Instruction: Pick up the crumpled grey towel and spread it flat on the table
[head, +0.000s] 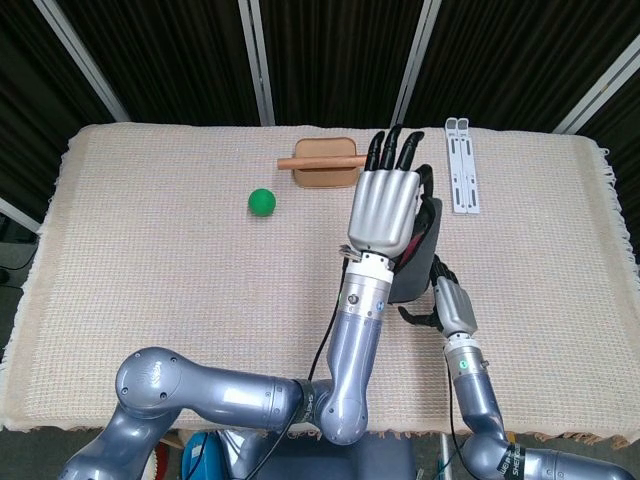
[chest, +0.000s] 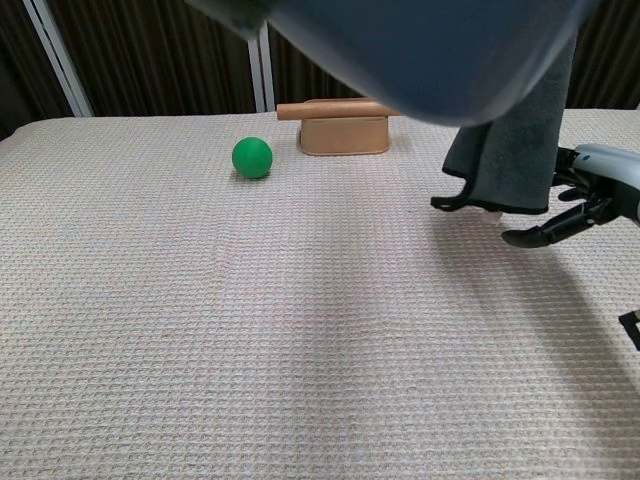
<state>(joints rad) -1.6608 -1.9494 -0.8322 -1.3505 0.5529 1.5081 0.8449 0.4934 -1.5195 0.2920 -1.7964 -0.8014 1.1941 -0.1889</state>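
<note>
The grey towel (head: 418, 262) hangs off the table beneath my left hand (head: 383, 207), which is raised high and shows its back in the head view, fingers pointing away. In the chest view the towel (chest: 510, 150) drapes down from the blurred blue left arm (chest: 420, 50) that fills the top of the frame. The grip itself is hidden under the hand. My right hand (chest: 575, 195) sits low at the towel's bottom edge with fingers spread and nothing held. Its silver back, dark fingers and wrist (head: 452, 308) show in the head view.
A green ball (head: 262, 202) (chest: 252, 157) lies at the middle left. A wooden block with a dowel across it (head: 325, 163) (chest: 343, 127) stands at the back. A white slotted strip (head: 461, 165) lies at the back right. A beige woven cloth (head: 150, 270) covers the table.
</note>
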